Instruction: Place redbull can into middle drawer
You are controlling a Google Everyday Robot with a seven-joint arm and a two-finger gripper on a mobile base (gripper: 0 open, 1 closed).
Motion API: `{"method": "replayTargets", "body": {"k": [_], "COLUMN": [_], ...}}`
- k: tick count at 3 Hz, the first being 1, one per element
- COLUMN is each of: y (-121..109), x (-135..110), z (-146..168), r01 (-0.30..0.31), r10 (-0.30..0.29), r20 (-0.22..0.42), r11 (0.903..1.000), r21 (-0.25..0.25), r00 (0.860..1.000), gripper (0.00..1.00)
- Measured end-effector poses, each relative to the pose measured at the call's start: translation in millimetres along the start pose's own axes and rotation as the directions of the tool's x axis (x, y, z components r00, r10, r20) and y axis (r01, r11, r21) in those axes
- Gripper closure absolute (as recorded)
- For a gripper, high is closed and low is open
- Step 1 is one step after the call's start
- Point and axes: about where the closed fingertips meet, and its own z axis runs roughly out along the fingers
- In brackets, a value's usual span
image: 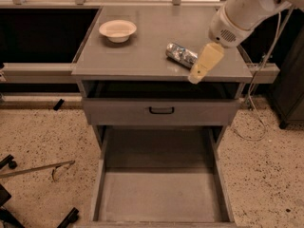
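Observation:
The redbull can lies on its side on the grey cabinet top, right of the middle. My gripper hangs from the white arm just to the right of the can's near end, by the top's front edge, pointing down and to the left. It holds nothing that I can see. The middle drawer is pulled out wide below, its flat grey floor bare.
A cream round bowl stands at the back left of the cabinet top. A closed drawer front with a small black handle sits above the open drawer. A cable trails on the speckled floor at the right; a metal rod lies at the left.

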Motion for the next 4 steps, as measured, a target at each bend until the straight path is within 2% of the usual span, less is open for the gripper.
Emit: {"method": "replayTargets", "body": {"k": [1,2,3,4], "y": [-35.7,-61.4,-79.9,-93.3], "x": [-24.6,-44.8,-40.6,-26.2], "z": [29.8,63.5,88.5,103.4], "r01": [-0.027,-0.053,-0.109,-0.167], "r10": [0.028,0.054,0.11,0.167], "r20": [0.038,0.056,0.041,0.02], "r11": [0.9995,0.9984,0.9939,0.986], "r21": [-0.013,-0.021,-0.015,-0.006], "r00": [0.999,0.997,0.993,0.986], "gripper": [0.0,0.0,0.0,0.0]}}
